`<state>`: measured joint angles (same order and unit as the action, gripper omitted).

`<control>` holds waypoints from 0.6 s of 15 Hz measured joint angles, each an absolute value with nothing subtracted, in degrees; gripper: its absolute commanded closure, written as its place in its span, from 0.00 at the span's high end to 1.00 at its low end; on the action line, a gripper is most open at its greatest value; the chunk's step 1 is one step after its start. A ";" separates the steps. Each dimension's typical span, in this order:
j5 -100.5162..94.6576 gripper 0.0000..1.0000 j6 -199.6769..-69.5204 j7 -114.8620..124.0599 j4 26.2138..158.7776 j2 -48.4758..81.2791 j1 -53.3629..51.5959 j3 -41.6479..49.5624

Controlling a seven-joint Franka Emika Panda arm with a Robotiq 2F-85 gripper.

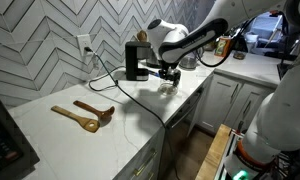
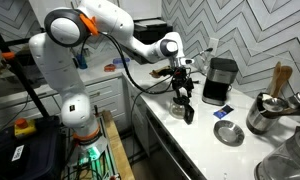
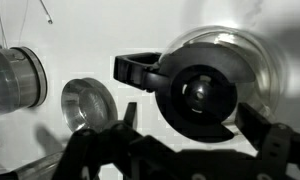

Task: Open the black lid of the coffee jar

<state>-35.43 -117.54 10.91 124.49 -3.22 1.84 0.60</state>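
Observation:
The coffee jar (image 3: 246, 45) is a small clear glass jar on the white counter. In the wrist view I look straight down on its round black lid (image 3: 200, 95), which sits on the jar's mouth. The jar's black handle sticks out to the left of the lid. My gripper (image 3: 190, 118) is open, with one finger on each side of the lid and neither clearly touching it. In both exterior views the gripper (image 1: 170, 74) (image 2: 180, 88) hangs just over the jar (image 1: 170, 86) (image 2: 187, 112).
A black coffee machine (image 1: 137, 58) (image 2: 220, 80) stands by the tiled wall behind the jar. Wooden utensils (image 1: 85, 115) lie on the counter. A small metal dish (image 3: 87, 103) (image 2: 228, 133) and another clear jar (image 3: 15, 80) sit nearby. A utensil holder (image 2: 275, 100) stands farther along.

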 measured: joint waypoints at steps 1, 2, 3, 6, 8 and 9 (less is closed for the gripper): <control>-35.43 1.00 -117.54 10.92 124.49 -3.13 1.90 0.61; -35.43 1.00 -117.54 10.93 124.49 -3.02 1.97 0.62; -35.43 1.00 -117.54 10.94 124.49 -2.92 2.01 0.64; -35.43 1.00 -117.50 10.98 124.47 -2.70 2.20 0.65; -35.53 1.00 -117.48 11.08 124.38 -2.71 2.23 0.65; -35.65 1.00 -117.47 11.18 124.29 -2.71 2.23 0.65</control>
